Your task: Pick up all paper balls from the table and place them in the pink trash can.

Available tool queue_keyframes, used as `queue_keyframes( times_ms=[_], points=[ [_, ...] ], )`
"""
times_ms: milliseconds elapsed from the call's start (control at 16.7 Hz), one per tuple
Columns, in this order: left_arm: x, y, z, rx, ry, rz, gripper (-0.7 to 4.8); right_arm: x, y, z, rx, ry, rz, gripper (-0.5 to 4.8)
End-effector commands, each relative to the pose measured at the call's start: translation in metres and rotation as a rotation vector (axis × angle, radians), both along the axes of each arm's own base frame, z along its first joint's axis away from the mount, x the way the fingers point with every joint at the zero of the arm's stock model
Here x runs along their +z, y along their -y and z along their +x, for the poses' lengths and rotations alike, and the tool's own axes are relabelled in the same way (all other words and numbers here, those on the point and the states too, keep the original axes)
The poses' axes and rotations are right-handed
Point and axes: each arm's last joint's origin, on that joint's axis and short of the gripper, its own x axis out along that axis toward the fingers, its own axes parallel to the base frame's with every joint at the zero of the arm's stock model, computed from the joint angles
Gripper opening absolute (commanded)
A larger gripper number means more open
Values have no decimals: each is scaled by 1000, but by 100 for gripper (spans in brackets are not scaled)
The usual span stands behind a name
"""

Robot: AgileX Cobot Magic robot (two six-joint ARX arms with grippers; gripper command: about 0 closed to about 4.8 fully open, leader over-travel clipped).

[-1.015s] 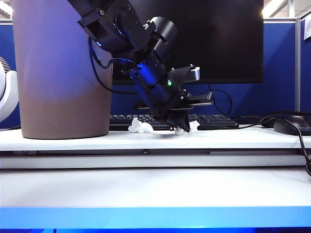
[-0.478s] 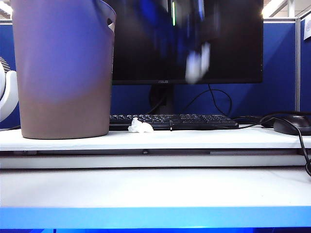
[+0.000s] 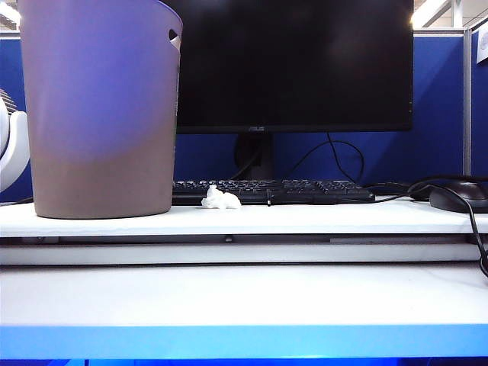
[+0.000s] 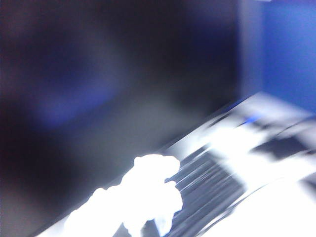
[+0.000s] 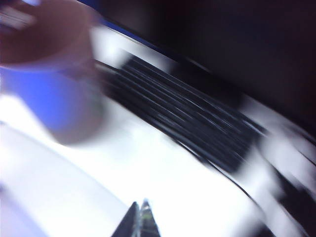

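While the left gripper (image 4: 143,207) seemingly clamps a paper ball (image 4: 148,195), the right gripper (image 5: 139,219) hangs closed high above the table.

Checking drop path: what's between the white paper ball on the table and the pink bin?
Bare table between paper ball and pink trash can in the exterior view.

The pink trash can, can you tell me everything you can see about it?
The pink trash can is a big, smooth plastic bin, dusty pink low down and tinted purple-blue higher up. It narrows slightly toward its base and has a small oval handle hole near the rim. It stands upright on the white table, to the left of the black keyboard. One small white paper ball lies a little to its right, not touching it. The left pincer is up near its rim.
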Motion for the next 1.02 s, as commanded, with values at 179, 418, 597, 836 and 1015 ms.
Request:
queue_keyframes(
  times_ms=[179,418,597,836,1015],
  points=[
    [-15,-52,7,204,-185,165,-6,-3,-30,48,363,7,179,-6],
    [-28,-94,39,312,-263,139,47,-21,-45,85,380,-55,177,-6],
    [-34,-98,44,293,-319,127,193,-31,-50,100,334,-79,144,-4],
    [-34,-96,43,279,-332,104,193,-93,-70,154,275,-284,54,297],
    [-37,-96,40,244,-381,102,192,-166,-96,204,283,-408,26,341]
  ],
)
